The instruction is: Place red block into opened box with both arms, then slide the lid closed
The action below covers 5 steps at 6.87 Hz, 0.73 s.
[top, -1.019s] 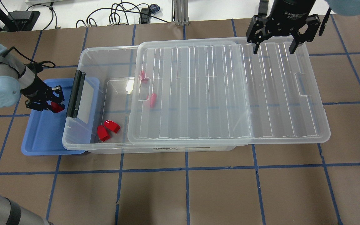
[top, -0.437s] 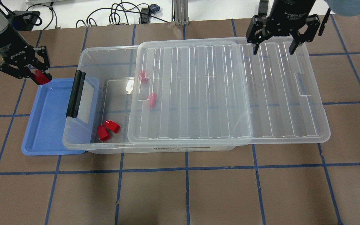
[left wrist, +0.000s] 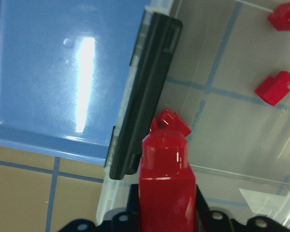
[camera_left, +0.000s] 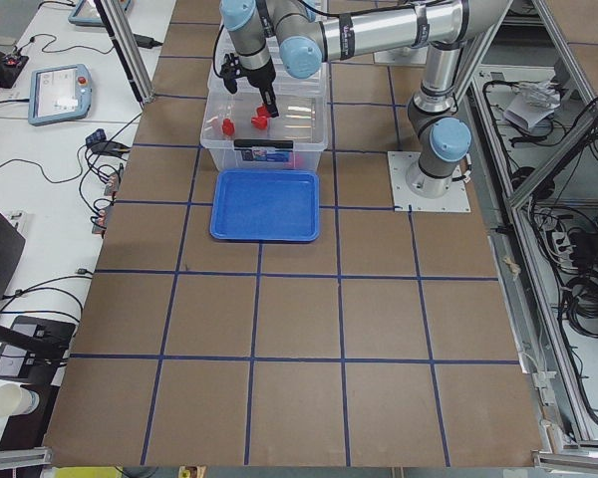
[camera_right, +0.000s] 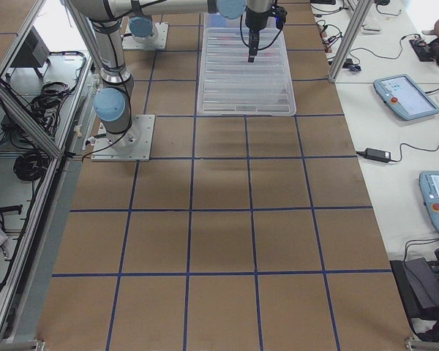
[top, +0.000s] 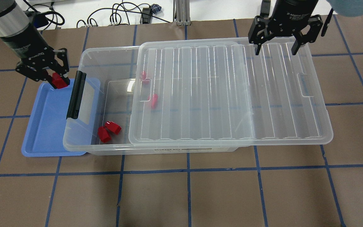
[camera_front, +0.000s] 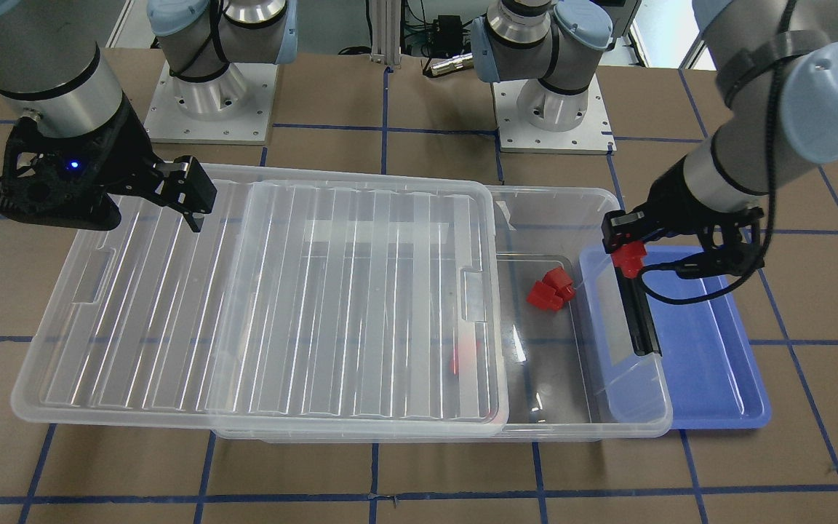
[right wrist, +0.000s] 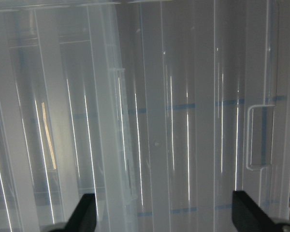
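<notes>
While the small, bright red stepped plastic block is not yet over the opening, it sits pinched between the closed fingers of the left gripper, held above the far corner of the shallow blue plastic tray, just beside the black bar latch. It looks light, rigid and glossy, so a squeeze on its flat sides suits it, though it could twist. Next comes the large clear plastic box, its uncovered end holding several more red blocks. The ribbed clear plastic lid covers the rest and overhangs the far short end. It should be light, slick and somewhat flexible, so pushing at its rectangular handle notch seems best. The right gripper hovers over the lid's back edge, jaws spread wide and empty.
</notes>
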Each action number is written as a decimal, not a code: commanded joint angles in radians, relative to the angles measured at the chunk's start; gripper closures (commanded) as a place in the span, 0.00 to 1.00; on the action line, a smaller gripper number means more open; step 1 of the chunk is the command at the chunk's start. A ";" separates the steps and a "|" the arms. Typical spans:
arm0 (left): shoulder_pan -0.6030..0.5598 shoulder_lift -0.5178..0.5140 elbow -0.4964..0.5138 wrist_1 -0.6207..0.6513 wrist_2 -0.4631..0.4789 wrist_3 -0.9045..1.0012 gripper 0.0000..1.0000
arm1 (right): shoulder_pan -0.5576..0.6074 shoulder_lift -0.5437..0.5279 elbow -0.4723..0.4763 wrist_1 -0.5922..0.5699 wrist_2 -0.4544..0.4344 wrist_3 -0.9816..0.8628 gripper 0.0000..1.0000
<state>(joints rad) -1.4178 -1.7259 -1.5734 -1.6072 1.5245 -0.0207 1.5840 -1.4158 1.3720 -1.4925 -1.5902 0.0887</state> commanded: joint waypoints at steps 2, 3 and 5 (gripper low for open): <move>-0.055 -0.017 -0.190 0.298 -0.003 0.008 1.00 | -0.001 0.001 -0.013 -0.005 0.000 -0.014 0.00; -0.047 -0.021 -0.206 0.361 -0.001 0.071 1.00 | -0.004 0.001 -0.013 -0.006 -0.007 -0.012 0.00; -0.047 -0.067 -0.217 0.409 -0.006 0.039 1.00 | -0.025 -0.008 -0.045 -0.002 -0.007 -0.012 0.00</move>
<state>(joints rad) -1.4657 -1.7628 -1.7797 -1.2279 1.5200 0.0337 1.5736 -1.4173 1.3481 -1.4974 -1.5913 0.0846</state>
